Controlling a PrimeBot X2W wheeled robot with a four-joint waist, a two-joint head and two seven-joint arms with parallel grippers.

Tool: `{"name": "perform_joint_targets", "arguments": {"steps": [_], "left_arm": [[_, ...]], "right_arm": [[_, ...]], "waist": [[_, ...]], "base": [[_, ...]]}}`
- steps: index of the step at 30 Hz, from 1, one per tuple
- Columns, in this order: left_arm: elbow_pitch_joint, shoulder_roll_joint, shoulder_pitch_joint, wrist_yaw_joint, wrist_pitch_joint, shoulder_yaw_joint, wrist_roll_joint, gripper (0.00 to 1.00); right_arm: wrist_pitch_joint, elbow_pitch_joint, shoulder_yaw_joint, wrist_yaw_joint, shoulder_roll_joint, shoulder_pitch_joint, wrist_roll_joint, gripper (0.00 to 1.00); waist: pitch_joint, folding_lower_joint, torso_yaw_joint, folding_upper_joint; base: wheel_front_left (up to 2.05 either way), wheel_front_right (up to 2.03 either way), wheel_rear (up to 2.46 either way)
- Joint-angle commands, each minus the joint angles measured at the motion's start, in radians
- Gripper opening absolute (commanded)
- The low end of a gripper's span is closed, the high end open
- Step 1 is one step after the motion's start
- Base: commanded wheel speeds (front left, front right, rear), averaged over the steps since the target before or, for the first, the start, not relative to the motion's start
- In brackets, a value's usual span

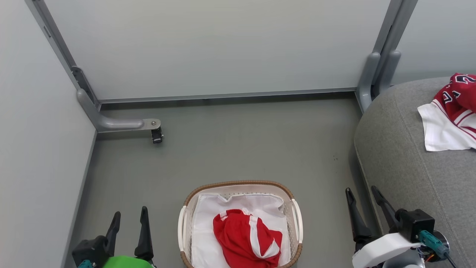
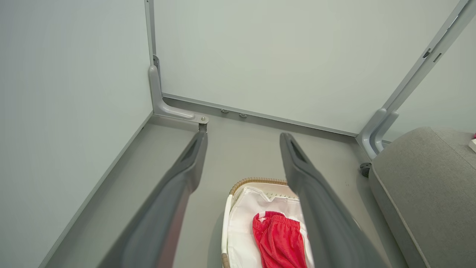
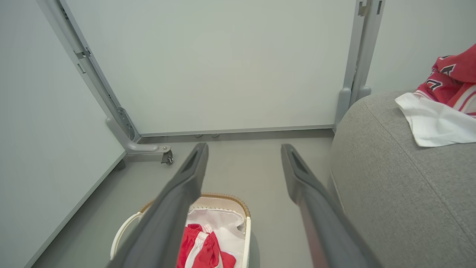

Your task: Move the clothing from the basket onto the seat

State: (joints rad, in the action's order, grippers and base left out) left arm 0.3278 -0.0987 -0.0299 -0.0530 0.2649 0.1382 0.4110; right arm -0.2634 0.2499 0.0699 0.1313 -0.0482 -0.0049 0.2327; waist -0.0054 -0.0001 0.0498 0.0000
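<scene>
My left jaws: at 7 o'clock in the head view, spread wide, holding nothing, above the floor [image 1: 241,149].

Basket [image 1: 238,183]: at 6 o'clock, standing on the floor between my two arms. It holds a white sheet [image 1: 208,223] and, on top of that, the crumpled red shorts [image 1: 241,238] with white stripes.

My right jaws: at 5 o'clock, spread wide, holding nothing, just beside the seat [image 1: 405,175].

Seat: at 3 to 4 o'clock.

Jersey [image 1: 459,93]: at 2 o'clock, bunched on the seat, touching a white cloth [image 1: 442,130] and well apart from the basket.
</scene>
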Motion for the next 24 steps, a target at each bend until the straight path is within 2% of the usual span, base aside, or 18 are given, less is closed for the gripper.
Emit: {"name": "perform_joint_targets", "arguments": {"steps": [1,11,15,19,24], "left_arm": [[0.003,0.003,0.014,-0.006,-0.001,-0.003,-0.013,1.0],[0.007,0.007,0.017,-0.018,-0.001,-0.005,-0.024,1.0],[0.002,-0.002,0.046,-0.025,-0.001,0.013,-0.038,1.0],[-0.003,-0.013,0.119,-0.033,-0.01,0.046,-0.069,1.0],[0.004,-0.022,0.269,-0.048,-0.056,0.1,-0.099,1.0]], "right_arm": [[-0.002,-0.001,-0.003,-0.001,-0.004,0.005,0.003,1.0],[-0.002,-0.002,-0.011,-0.001,-0.004,-0.001,0.0,1.0],[-0.002,-0.017,-0.025,-0.001,-0.004,-0.027,-0.017,1.0],[-0.002,-0.041,-0.047,-0.001,-0.004,-0.071,-0.039,1.0],[-0.002,-0.092,-0.053,-0.001,-0.004,-0.16,-0.06,1.0]], "waist": [[0.001,0.0001,0.0,0.0],[0.008,0.0001,0.001,0.0],[0.042,0.0001,-0.002,0.0],[0.117,0.0001,-0.016,0.0],[0.266,0.0001,-0.058,0.0]], "base": [[0.0,0.0,0.0],[0.0,0.0,0.0],[0.0,0.0,0.0],[0.0,0.0,0.0],[0.0,0.0,0.0]]}}
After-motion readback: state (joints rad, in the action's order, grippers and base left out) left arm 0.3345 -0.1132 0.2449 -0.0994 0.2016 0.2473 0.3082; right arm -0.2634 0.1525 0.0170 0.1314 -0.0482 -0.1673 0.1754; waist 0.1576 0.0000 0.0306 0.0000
